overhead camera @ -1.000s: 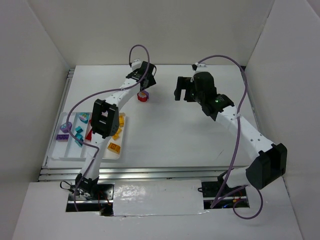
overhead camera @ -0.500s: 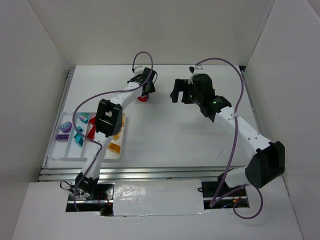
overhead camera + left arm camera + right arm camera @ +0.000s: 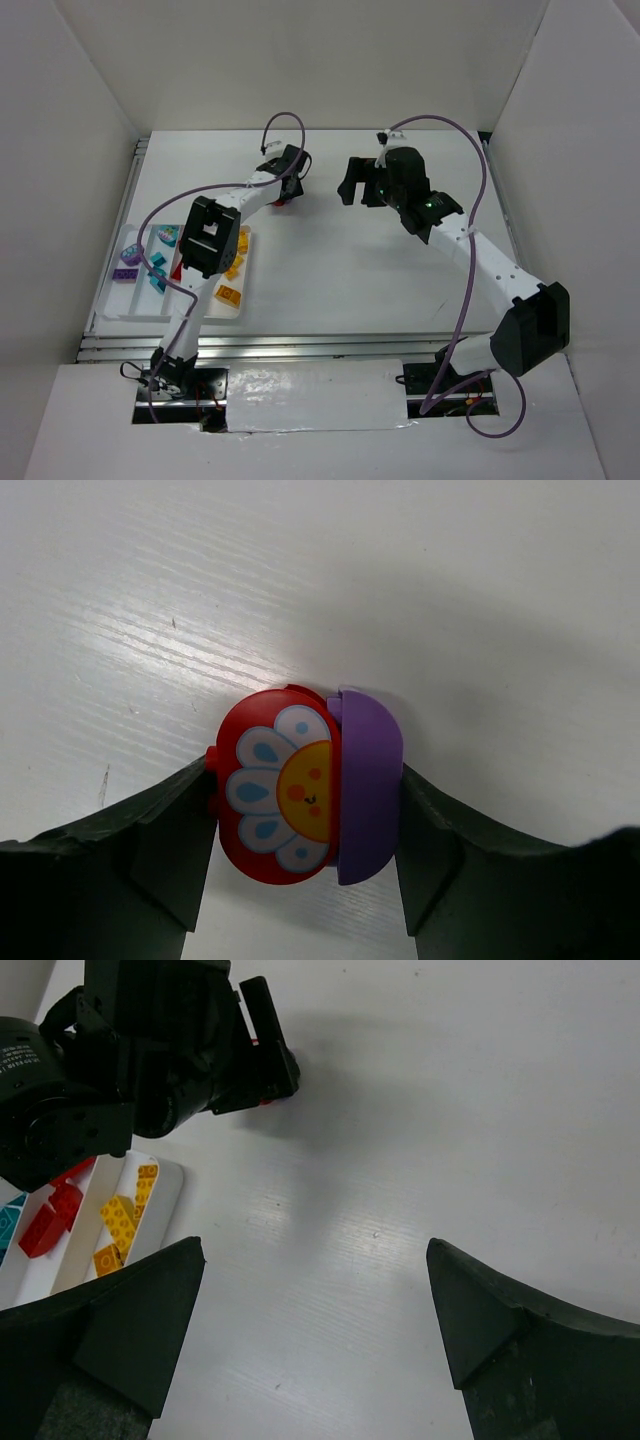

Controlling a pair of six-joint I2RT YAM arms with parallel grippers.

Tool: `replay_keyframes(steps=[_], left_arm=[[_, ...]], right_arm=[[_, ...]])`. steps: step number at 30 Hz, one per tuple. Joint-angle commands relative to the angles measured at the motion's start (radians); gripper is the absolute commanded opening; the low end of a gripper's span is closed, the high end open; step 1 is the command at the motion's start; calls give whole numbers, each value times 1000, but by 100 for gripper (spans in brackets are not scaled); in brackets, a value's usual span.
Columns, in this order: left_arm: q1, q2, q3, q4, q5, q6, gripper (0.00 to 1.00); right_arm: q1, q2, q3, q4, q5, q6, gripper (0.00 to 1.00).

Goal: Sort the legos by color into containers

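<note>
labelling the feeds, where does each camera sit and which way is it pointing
Top external: fixed above and behind the bases, looking down at the table; both arms whole, tray at left.
Left wrist: on the left arm, facing the table; left gripper fingers touch both sides of the red and purple flower brick.
Right wrist: on the right arm, angled down toward the left arm; right gripper open, nothing between.
Shared: top and right wrist both show the left gripper and the yellow bricks.
</note>
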Motion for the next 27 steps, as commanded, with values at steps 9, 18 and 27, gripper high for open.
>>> replay_keyframes(steps=[9, 18, 27], left_arm=[[-67, -340, -334, 344, 138, 238, 0], [-137, -911, -1118, 1015, 707, 651, 0], [-222, -1181, -1306, 1028, 920, 786, 0]], right_arm=[[-52, 9, -39, 75, -100, 172, 100], [-165, -122, -215, 273, -321, 501, 100], [16, -178, -221, 157, -539, 420, 95]])
